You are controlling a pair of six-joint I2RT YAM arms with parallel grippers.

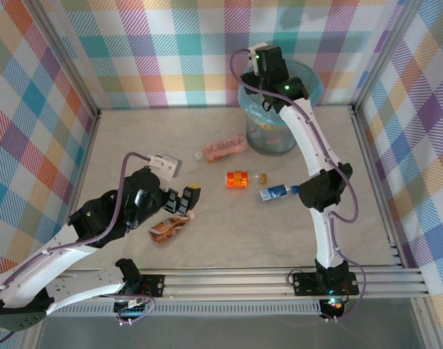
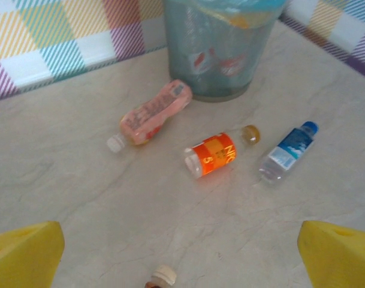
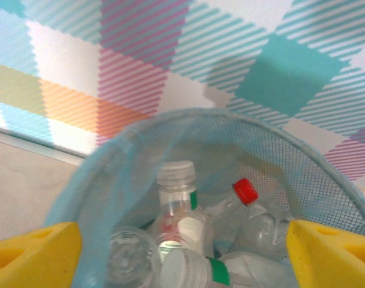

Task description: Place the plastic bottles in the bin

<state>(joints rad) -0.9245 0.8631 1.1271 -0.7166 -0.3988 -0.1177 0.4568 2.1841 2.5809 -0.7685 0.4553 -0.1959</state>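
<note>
The bin (image 1: 303,81) stands at the back of the table, lined in light blue. My right gripper (image 1: 270,86) hangs over it, open and holding nothing; in the right wrist view its yellow fingertips (image 3: 35,255) frame several clear bottles (image 3: 181,207) inside the bin (image 3: 110,168). On the table lie a pink bottle (image 1: 225,147), an orange-labelled bottle (image 1: 243,178) and a blue-labelled bottle (image 1: 278,192). A brown bottle (image 1: 170,227) lies just below my left gripper (image 1: 186,202), which is open. In the left wrist view its cap (image 2: 163,276) shows between the fingertips (image 2: 26,252).
Checked walls with a metal frame close in the table on three sides. An aluminium rail (image 1: 236,280) runs along the near edge, where both arm bases are bolted. The right arm (image 1: 319,189) rises just right of the blue-labelled bottle.
</note>
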